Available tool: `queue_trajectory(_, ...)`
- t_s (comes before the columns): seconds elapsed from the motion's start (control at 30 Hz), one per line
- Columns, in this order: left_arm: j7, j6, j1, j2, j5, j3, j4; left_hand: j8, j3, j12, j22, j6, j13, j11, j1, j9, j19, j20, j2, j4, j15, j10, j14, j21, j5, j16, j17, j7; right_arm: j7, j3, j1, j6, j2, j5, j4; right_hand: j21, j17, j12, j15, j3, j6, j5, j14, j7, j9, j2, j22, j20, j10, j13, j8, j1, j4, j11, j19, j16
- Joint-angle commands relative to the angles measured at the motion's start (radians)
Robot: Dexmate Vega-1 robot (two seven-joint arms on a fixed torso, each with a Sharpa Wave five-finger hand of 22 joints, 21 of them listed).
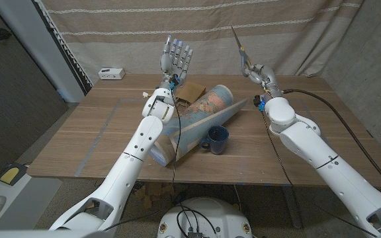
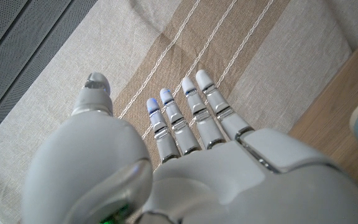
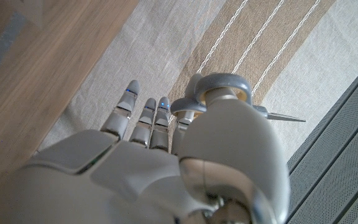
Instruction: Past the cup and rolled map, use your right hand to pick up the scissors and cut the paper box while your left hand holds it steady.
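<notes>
With the right hand gripping the scissors aloft beyond the rolled map, and the left hand raised with fingers spread, lower the left hand onto the paper box behind the map before cutting.

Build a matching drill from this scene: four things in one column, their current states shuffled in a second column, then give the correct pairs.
Things:
1. scissors
2. blue cup
3. rolled map
4. left hand

States:
A. raised above the table, holding nothing, fingers spread
B. lying on its side across the table's middle
C. standing upright on the table beside the map
D. held up in the air by the right hand, blades pointing upward

Pairs: 1-D, 2-C, 3-B, 4-A
</notes>
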Motion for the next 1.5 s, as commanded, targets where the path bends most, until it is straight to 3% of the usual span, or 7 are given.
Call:
queue_trajectory(0.03, 0.025, -0.040, 0.026, 0.017, 0.048, -0.007, -0.030, -0.005, -0.006, -0.002, 0.003, -0.007, 0.001, -0.003, -0.009, 0.003, -0.008, -0.124, 0.005, 0.001, -0.156, -0.009, -0.009, -0.005, 0.005, -0.003, 0.003, -0.003, 0.016, 0.028, -0.023, 0.007, -0.016, 0.091, -0.025, 0.001, 0.001, -0.003, 0.002, 0.002, -0.003, 0.004, -0.006, -0.001, 0.001, 0.004, 0.001, 0.003, -0.001, 0.005, 0.010, -0.010, 0.003, 0.002, -0.001, 0.002)
queue_trajectory(0.37, 0.046, -0.078, 0.046, 0.016, 0.068, -0.025, -0.039, -0.004, -0.009, -0.001, 0.005, -0.014, 0.001, -0.003, -0.014, 0.003, -0.017, -0.121, 0.008, 0.003, -0.155, -0.015, -0.019, -0.010, 0.009, -0.001, 0.003, -0.010, 0.028, 0.048, -0.034, -0.011, -0.035, 0.165, -0.048, 0.000, 0.001, -0.004, 0.005, 0.004, -0.002, 0.005, -0.009, 0.000, -0.004, 0.001, 0.001, 0.004, -0.001, 0.005, 0.013, -0.008, 0.001, 0.001, -0.003, 0.002)
queue_trajectory(0.77, 0.064, -0.120, 0.052, 0.036, 0.132, -0.041, -0.053, -0.003, -0.011, 0.001, 0.006, -0.020, 0.001, -0.007, -0.019, 0.002, -0.023, -0.118, 0.011, 0.004, -0.155, -0.017, -0.026, -0.013, 0.012, 0.000, 0.003, -0.009, 0.075, 0.090, -0.033, -0.053, -0.047, 0.343, -0.041, -0.002, 0.001, -0.003, 0.013, 0.008, 0.000, 0.004, -0.007, 0.005, -0.003, -0.001, 0.002, 0.007, -0.001, 0.006, 0.024, -0.007, -0.003, 0.006, -0.008, 0.004)
queue_trajectory(1.23, 0.066, -0.114, 0.060, 0.053, 0.120, -0.058, -0.052, 0.000, -0.013, 0.002, 0.006, -0.019, 0.000, -0.007, -0.022, 0.002, -0.031, -0.112, 0.013, 0.005, -0.154, -0.019, -0.032, -0.018, 0.015, 0.002, 0.003, -0.013, 0.091, 0.107, -0.035, -0.041, -0.063, 0.459, -0.034, -0.002, 0.001, -0.003, 0.013, 0.011, -0.002, 0.003, -0.010, 0.007, -0.006, -0.002, 0.002, 0.006, -0.002, 0.006, 0.032, -0.007, -0.006, 0.007, -0.008, 0.004)
queue_trajectory(1.4, 0.066, -0.110, 0.056, 0.054, 0.121, -0.056, -0.046, 0.000, -0.014, 0.003, 0.007, -0.021, 0.000, -0.007, -0.023, 0.002, -0.031, -0.111, 0.014, 0.005, -0.154, -0.019, -0.032, -0.018, 0.016, 0.003, 0.003, -0.015, 0.095, 0.109, -0.035, -0.043, -0.074, 0.489, -0.037, -0.029, 0.001, 0.000, 0.015, 0.015, 0.003, 0.000, -0.035, 0.002, -0.012, -0.004, 0.001, 0.022, 0.004, 0.007, 0.045, -0.012, -0.006, 0.004, -0.088, -0.003)
queue_trajectory(1.5, 0.077, -0.104, 0.056, 0.056, 0.122, -0.057, -0.047, 0.001, -0.015, 0.003, 0.007, -0.020, 0.000, -0.007, -0.024, 0.002, -0.032, -0.110, 0.014, 0.005, -0.154, -0.021, -0.032, -0.019, 0.016, 0.003, 0.003, -0.014, 0.105, 0.114, -0.037, -0.040, -0.078, 0.515, -0.033, -0.029, 0.001, -0.001, 0.015, 0.016, 0.005, 0.000, -0.045, 0.000, -0.015, -0.005, 0.001, 0.024, 0.003, 0.007, 0.047, -0.014, -0.006, 0.003, -0.097, -0.006)
